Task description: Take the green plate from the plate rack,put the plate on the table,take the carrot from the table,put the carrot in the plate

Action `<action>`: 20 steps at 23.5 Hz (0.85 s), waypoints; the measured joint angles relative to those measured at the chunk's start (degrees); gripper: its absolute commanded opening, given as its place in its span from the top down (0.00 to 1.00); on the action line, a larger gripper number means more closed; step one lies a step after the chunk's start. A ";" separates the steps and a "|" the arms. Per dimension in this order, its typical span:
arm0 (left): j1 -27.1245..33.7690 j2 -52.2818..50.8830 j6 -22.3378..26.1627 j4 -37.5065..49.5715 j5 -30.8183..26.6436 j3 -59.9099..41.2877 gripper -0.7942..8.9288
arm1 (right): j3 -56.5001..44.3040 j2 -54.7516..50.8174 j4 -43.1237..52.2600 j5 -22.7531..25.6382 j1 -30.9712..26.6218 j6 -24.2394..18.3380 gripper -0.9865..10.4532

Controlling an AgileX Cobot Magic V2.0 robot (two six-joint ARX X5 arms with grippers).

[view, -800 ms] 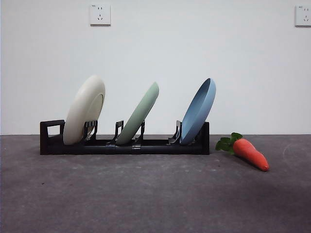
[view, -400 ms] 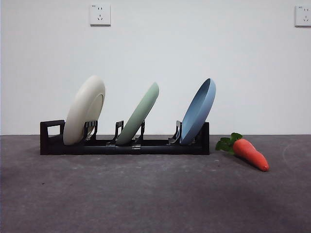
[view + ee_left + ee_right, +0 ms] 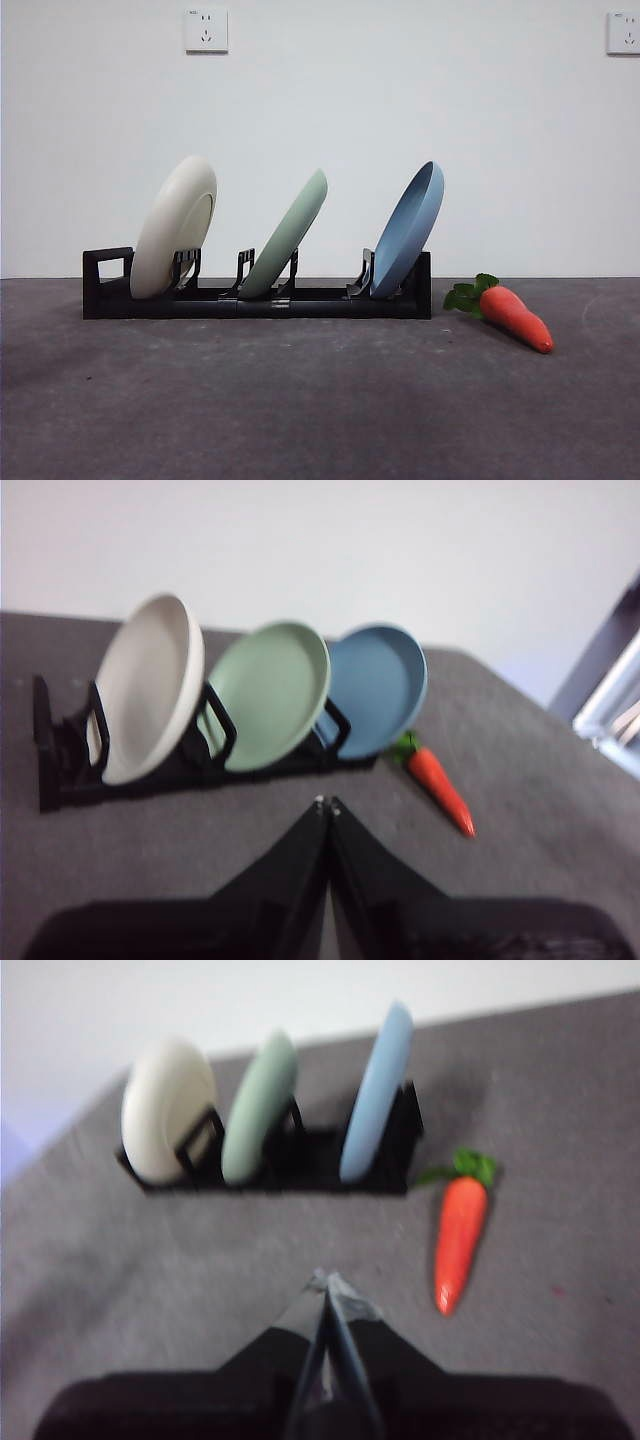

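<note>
The green plate leans in the middle slot of the black plate rack, between a cream-white plate and a blue plate. The orange carrot lies on the dark grey table to the right of the rack, leaves toward the rack. My left gripper is shut, short of the rack with bare table between. My right gripper is shut too, short of the rack and high above the table. Neither gripper shows in the front view.
A white wall with two sockets rises behind the table. In the left wrist view the table's edge and a pale frame show beyond the carrot.
</note>
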 measured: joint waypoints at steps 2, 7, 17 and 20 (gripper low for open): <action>0.00 1.88 2.93 -3.91 0.63 2.51 0.92 | 3.98 3.23 -4.83 0.00 0.00 -3.08 0.92; 0.00 6.03 11.15 -14.21 1.77 7.67 0.93 | 10.84 9.70 -14.36 -1.66 0.00 -8.66 0.92; -0.02 7.82 16.68 -19.45 1.75 8.92 0.24 | 11.85 14.10 -19.58 -4.92 0.00 -12.52 0.45; -0.02 8.26 16.39 -18.75 1.77 8.94 0.24 | 11.85 14.36 -19.69 -5.75 0.00 -12.50 0.34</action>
